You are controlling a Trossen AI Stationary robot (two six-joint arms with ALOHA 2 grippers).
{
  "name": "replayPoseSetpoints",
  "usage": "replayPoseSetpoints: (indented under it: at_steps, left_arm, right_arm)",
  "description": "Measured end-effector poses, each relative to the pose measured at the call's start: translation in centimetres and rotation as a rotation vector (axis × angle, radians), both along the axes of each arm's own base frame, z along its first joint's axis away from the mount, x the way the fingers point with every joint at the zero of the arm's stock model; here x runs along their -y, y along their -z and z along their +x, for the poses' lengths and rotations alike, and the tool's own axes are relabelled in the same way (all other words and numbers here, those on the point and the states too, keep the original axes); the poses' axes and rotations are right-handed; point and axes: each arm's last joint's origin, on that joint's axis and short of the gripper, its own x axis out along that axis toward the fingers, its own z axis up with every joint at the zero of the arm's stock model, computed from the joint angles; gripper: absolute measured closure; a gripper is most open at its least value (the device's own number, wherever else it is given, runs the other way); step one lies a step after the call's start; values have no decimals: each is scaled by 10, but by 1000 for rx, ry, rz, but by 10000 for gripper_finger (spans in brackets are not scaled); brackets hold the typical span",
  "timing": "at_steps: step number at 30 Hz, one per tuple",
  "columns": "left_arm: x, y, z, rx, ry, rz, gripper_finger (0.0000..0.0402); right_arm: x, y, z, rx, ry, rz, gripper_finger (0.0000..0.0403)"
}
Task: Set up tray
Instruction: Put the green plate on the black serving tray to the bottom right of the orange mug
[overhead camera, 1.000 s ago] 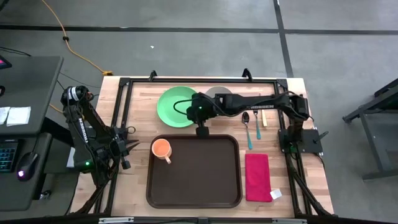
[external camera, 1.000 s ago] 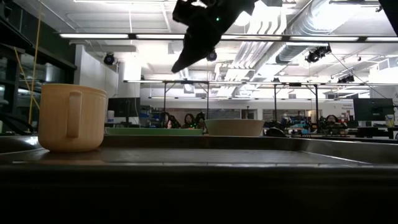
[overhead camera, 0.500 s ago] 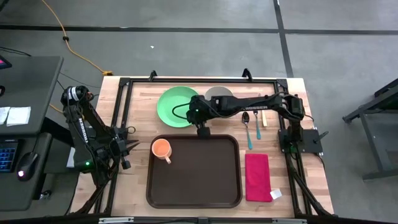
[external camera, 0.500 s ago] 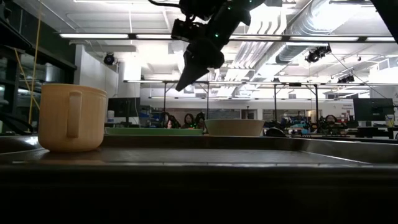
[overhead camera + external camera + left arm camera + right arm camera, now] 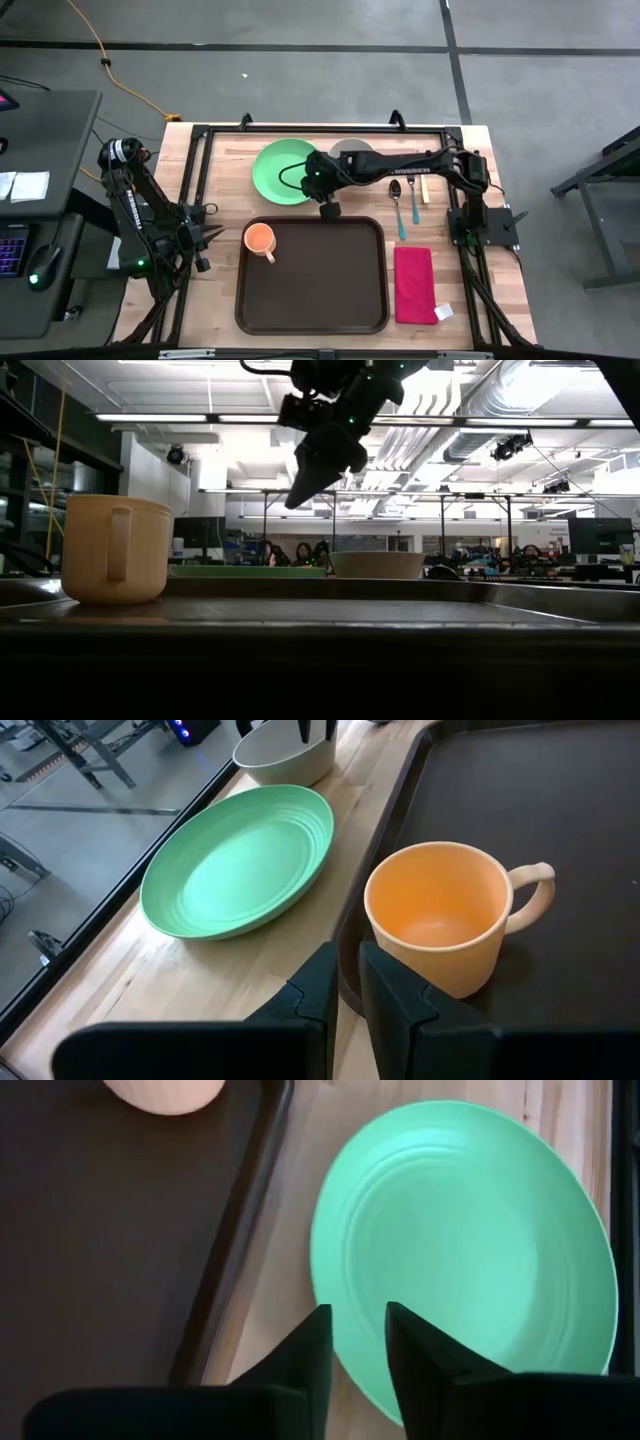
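The dark brown tray [image 5: 310, 290] lies at the table's near middle. An orange cup [image 5: 259, 240] stands upright in its far left corner. A green plate [image 5: 280, 172] rests flat on the wood just beyond the tray's far rim. My right gripper [image 5: 328, 209] reaches across from the right and hangs in the air above the gap between plate and tray. It is open by a small gap [image 5: 358, 1342], over the plate's near edge [image 5: 345, 1330], and touches nothing. My left gripper [image 5: 207, 236] waits part open at the table's left, facing the cup [image 5: 440, 920].
A grey bowl [image 5: 352, 150] sits right of the plate at the far edge. A spoon, a teal-handled fork and a small knife lie right of the tray's far corner. A red napkin [image 5: 413, 285] lies along its right side. Most of the tray floor is bare.
My right gripper has come down a little and tipped steeper, staying over the plate's near edge by the tray's far rim. Cup, plate and tray have kept still.
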Motion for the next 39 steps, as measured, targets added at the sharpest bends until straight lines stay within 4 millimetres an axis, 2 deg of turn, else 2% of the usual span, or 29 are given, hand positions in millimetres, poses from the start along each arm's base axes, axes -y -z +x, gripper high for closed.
replayPoseSetpoints:
  at_steps: [6,12,20,26,39]
  left_arm:
    - [0,0,0,0,0,-1,323]
    - [0,0,0,3,-2,-6,323]
    - [1,1,0,6,-3,-21,323]
    - [1,1,0,5,-4,-23,323]
    - [1,1,0,4,-3,-22,323]
  right_arm:
    - [-10,-14,4,20,-17,-10,282]
    - [-9,-28,11,44,-9,-13,273]
    - [0,8,39,-142,-45,-39,272]
    - [4,20,57,-238,-58,-26,273]
    - [7,45,55,-365,-50,12,273]
